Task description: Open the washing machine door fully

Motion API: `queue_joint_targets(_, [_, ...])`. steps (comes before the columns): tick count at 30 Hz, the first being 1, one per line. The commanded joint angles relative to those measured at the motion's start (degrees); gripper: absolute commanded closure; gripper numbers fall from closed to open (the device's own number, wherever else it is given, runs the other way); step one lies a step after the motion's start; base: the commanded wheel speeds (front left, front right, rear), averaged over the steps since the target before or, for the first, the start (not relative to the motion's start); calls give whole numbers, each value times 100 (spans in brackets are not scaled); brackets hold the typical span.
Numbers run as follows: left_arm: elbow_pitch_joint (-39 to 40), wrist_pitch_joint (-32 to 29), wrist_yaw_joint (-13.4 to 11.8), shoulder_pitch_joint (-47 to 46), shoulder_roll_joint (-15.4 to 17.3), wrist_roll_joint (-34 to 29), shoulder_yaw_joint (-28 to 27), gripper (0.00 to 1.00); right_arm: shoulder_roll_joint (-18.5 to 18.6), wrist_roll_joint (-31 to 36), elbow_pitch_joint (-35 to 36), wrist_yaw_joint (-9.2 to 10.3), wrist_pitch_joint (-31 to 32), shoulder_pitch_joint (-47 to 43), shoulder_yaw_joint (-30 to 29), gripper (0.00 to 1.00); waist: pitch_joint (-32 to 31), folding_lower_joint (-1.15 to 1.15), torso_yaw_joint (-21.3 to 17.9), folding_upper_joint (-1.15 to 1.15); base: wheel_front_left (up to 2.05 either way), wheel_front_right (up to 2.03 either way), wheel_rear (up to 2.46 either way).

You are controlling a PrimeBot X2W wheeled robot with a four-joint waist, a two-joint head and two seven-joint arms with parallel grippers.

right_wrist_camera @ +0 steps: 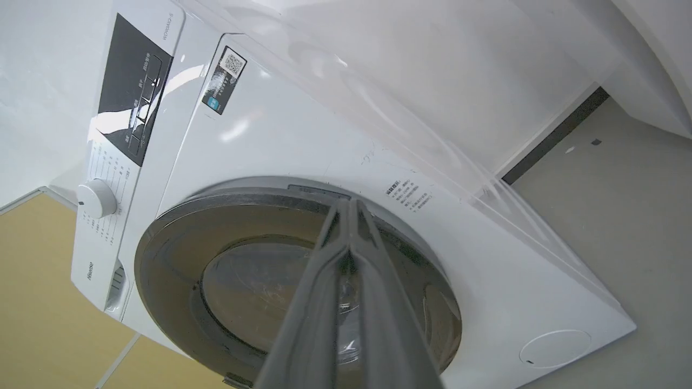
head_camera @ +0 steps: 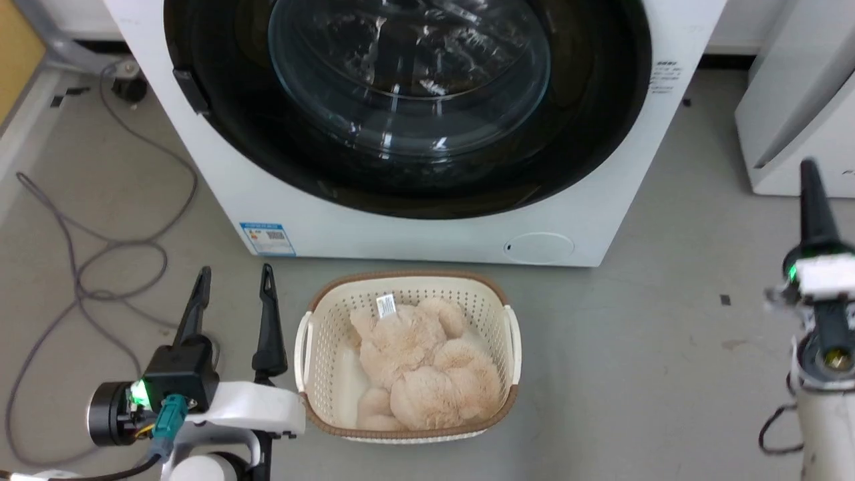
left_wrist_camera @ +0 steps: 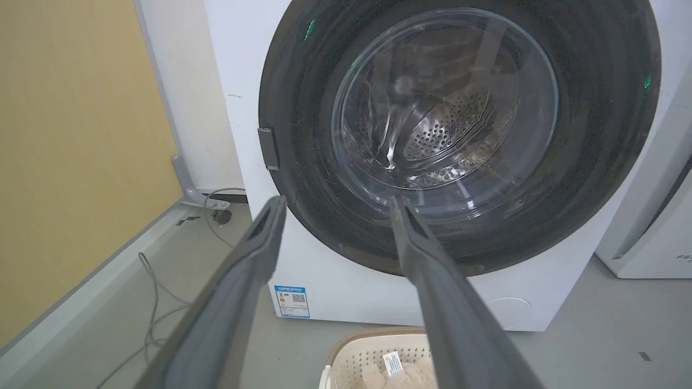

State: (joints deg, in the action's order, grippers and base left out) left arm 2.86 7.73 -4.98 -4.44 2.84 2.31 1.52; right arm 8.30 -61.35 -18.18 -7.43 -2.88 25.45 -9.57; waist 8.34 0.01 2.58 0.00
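The white washing machine (head_camera: 427,240) stands ahead of me with its round glossy black door (head_camera: 588,120) lying flat against the front, clear glass bowl at the centre. The left wrist view looks straight at the door (left_wrist_camera: 303,108) and a small latch tab on its left rim. My left gripper (head_camera: 234,277) hovers over the floor at the lower left, open and empty, well short of the machine (left_wrist_camera: 243,81). My right gripper (head_camera: 809,167) is raised at the right, shut on nothing, apart from the door (right_wrist_camera: 178,259).
A cream laundry basket (head_camera: 507,334) holding a fluffy beige plush toy (head_camera: 421,361) sits on the floor just before the machine. Grey cables (head_camera: 87,260) loop on the floor at the left. A smaller white appliance (head_camera: 795,100) stands at the right, a yellow wall (left_wrist_camera: 70,135) at the left.
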Motion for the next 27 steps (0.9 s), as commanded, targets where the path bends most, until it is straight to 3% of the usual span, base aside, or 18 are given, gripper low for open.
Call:
queue_joint_targets(1, [42,65,-48,-115,4,29,15,0,82,-188,-106,-4,-21,221,-31,100,68,-1,42,0,0,0,0])
queue_joint_targets(27, [263,377,-364,-714,4,258,232,0,877,-1011,-2213,-5,90,3397,896,100,1132,-1,541,0,0,0,0])
